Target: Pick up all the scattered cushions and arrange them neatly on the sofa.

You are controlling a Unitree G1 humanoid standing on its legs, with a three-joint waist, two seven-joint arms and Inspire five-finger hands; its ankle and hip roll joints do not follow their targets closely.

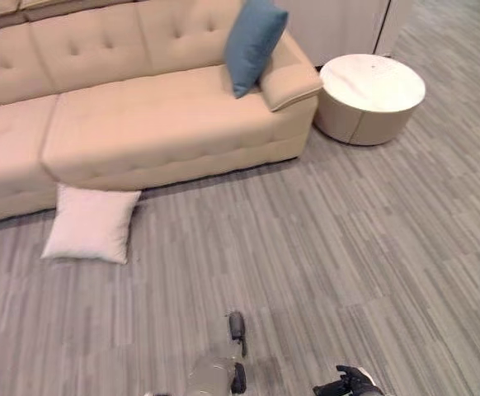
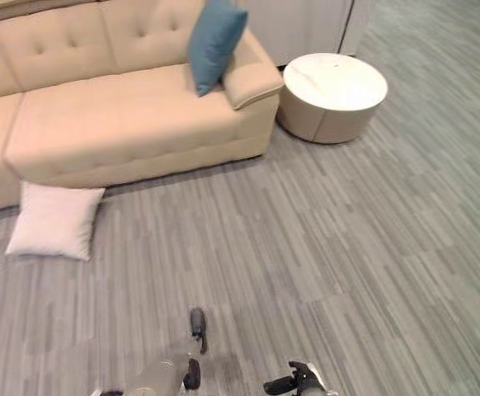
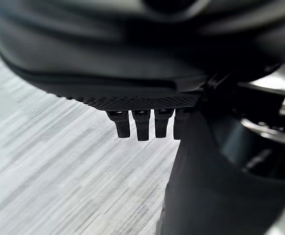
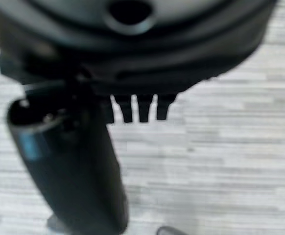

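Overview of a living-room floor seen from the robot's head. A beige tufted sofa [image 1: 141, 115] spans the upper left of the scene. One blue cushion [image 1: 253, 43] stands upright on the seat, leaning against the right-hand armrest [image 1: 291, 81]; it reads as already placed. One pale pink cushion [image 1: 91, 223] lies flat on the grey striped floor [image 1: 322, 264], its upper edge touching or nearly touching the sofa's base below the seam between two seat sections. A round white side table [image 1: 370, 95] stands on the floor next to the armrest, apart from both cushions.

The left robot hand [image 3: 140, 122] appears in its wrist view with short, straight fingertips projecting side by side over bare floor; the fingers look relaxed and extended, holding nothing. The right robot hand [image 4: 137, 108] shows the same posture in its own wrist view: fingertips in a row, straight, with no object between them and the thumb. In the head view the right robot hand sits at the lower edge, well apart from the pale cushion.

Task status, as judged from the layout: one cushion is on the sofa, one remains on the floor. The remaining work appears to be approaching the pale cushion, lifting it, and setting it on the seat.
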